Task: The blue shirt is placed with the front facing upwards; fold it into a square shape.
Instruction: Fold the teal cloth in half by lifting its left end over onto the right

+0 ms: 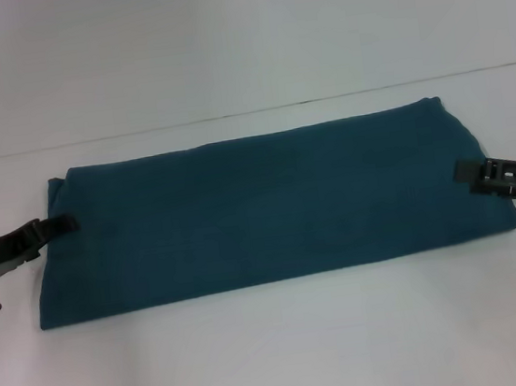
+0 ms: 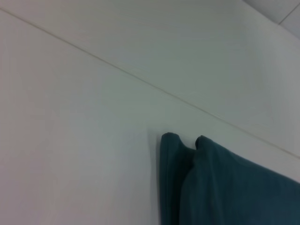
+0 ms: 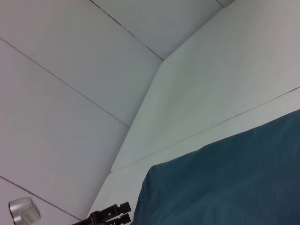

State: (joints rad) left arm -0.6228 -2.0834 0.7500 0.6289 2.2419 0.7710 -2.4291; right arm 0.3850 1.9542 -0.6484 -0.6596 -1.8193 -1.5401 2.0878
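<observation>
Head view has the blue shirt (image 1: 270, 210) mid-frame as a long flat band, so I reckon the short ends still need folding inward. Left gripper (image 1: 62, 224) is open, not pinched on its end, and whether right gripper (image 1: 465, 174) is open or pinched on the other, can't tell for sure

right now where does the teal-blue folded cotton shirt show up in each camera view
Head view: the teal-blue folded cotton shirt lies as a wide band across the middle of the white table, the left gripper at one end and the right gripper at the other.
Left wrist view: one folded end of the shirt, lower right of the picture.
Right wrist view: the shirt fills the lower right.
Shared landmark: the seam line across the table top.
</observation>
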